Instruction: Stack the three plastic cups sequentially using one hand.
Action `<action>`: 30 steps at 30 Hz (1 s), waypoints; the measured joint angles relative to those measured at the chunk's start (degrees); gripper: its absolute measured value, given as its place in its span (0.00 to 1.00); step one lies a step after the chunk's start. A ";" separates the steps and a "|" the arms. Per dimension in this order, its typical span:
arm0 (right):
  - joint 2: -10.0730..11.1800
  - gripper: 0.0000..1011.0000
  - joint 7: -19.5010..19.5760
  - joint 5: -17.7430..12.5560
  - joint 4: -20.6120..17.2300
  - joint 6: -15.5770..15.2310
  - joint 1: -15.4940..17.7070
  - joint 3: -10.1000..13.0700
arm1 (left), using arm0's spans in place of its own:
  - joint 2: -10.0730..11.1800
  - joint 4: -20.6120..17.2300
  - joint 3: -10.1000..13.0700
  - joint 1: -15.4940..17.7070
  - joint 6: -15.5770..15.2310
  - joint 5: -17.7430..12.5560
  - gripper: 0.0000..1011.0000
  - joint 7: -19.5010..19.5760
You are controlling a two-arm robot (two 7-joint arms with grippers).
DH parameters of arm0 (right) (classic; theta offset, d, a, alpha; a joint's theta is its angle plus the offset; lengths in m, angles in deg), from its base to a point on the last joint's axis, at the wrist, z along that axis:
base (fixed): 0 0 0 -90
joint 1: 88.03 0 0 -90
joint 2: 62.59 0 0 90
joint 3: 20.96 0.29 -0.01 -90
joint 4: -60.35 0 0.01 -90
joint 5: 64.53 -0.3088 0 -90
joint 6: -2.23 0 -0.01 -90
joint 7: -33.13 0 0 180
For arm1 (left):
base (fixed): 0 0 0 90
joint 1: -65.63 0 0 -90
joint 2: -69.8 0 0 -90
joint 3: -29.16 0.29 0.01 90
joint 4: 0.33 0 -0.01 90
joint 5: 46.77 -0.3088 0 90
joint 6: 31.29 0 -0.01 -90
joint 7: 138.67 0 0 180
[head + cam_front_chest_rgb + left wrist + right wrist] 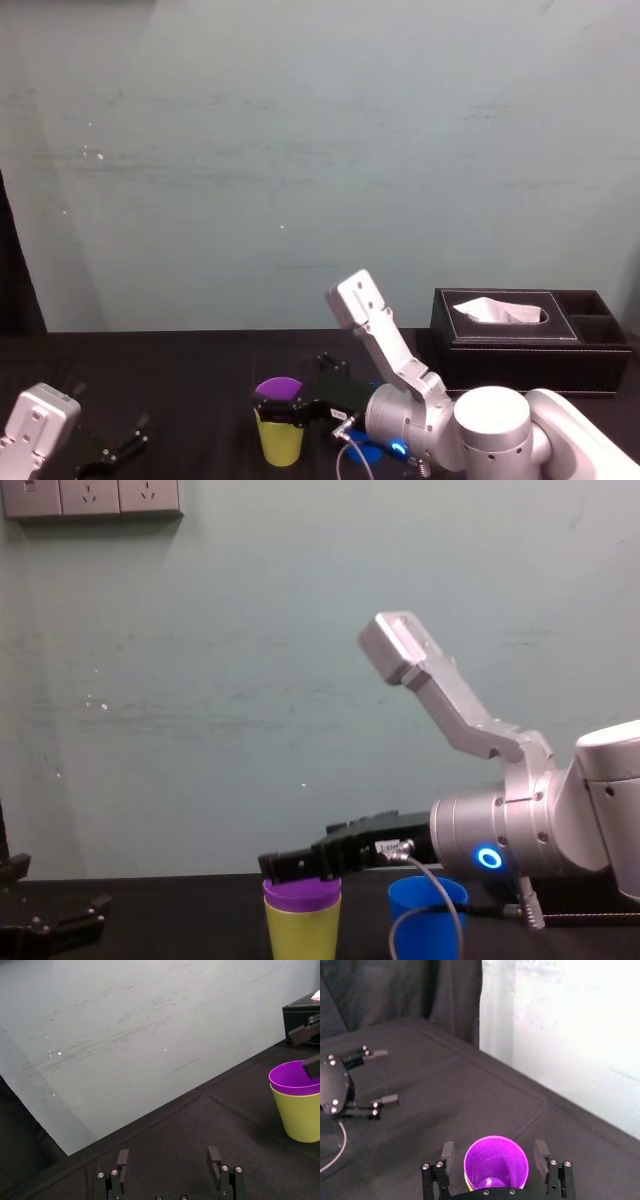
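Right gripper (pixel 494 1148) straddles the purple cup (pixel 292 1077), fingers spread with a gap on either side and gripping nothing, which I judge lets the cup settle. That cup sits nested upright in the yellow-green cup (pixel 300 1115), so one stacking step looks done. Just right of the yellow-green cup stands the blue cup (pixel 425 915), unstacked and probably next. Left gripper (pixel 168 1156) rests well left of the yellow-green cup, fingers apart, idle. Farther back, to the right, sits the black tissue box (pixel 530 335). No writing is legible; a white tag on the right gripper is too small to read.
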 joint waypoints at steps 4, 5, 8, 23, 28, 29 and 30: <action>0.38 0.99 0.48 0.14 -1.60 1.33 0.90 0.46 | 0.00 0.00 0.00 0.00 0.00 0.00 0.99 0.00; 0.61 0.99 0.70 0.27 -2.30 1.67 1.36 0.67 | 0.00 0.00 0.00 0.00 0.00 0.00 0.99 0.00; 1.09 0.99 1.50 0.36 -4.13 2.12 2.44 1.39 | 0.00 0.00 0.00 0.00 0.00 0.00 0.99 0.00; 5.89 0.99 6.40 -0.45 -19.02 -3.15 11.53 7.23 | 0.00 0.00 0.00 0.00 0.00 0.00 0.99 0.00; 7.80 0.99 6.41 -1.32 -22.95 -6.17 13.99 8.81 | 0.00 0.00 0.00 0.00 0.00 0.00 0.99 0.00; 8.42 0.99 6.31 -1.71 -24.10 -7.05 14.78 9.27 | 0.00 0.00 0.00 -0.01 0.00 0.00 0.99 0.00; 8.72 0.99 6.27 -1.88 -24.63 -7.48 15.20 9.52 | 0.00 0.00 0.00 0.00 0.00 0.00 0.99 0.00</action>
